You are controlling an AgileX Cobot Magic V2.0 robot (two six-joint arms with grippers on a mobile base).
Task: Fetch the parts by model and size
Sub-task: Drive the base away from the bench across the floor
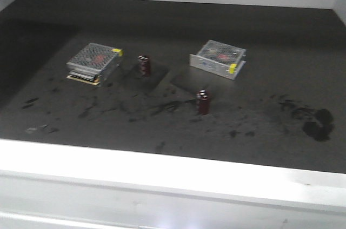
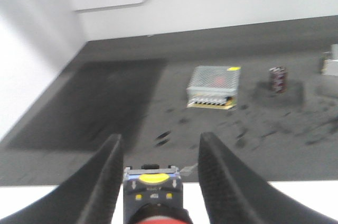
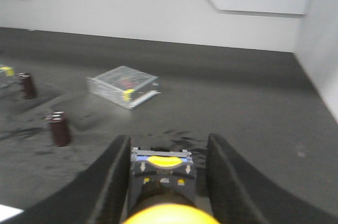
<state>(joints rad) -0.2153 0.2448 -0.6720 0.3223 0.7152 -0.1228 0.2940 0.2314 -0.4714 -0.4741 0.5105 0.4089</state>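
In the left wrist view a red-capped push-button switch [image 2: 152,192] with a dark body and blue-grey base sits between the fingers of my left gripper [image 2: 160,139]. The gripper holds it in the air over the table's white front edge. In the right wrist view a yellow-capped switch [image 3: 162,174] of the same shape is held in my right gripper [image 3: 169,139], above the dark tabletop. Each switch's base points forward, with a small gap on its right side. Neither gripper nor either switch appears in the exterior view.
Two perforated silver boxes [image 1: 93,62] [image 1: 219,58] stand on the dark tabletop [image 1: 259,105]. A dark-brown capacitor [image 1: 144,65] stands between them and another [image 1: 203,102] nearer the front. Walls enclose the back and sides. A white ledge [image 1: 162,169] runs along the front.
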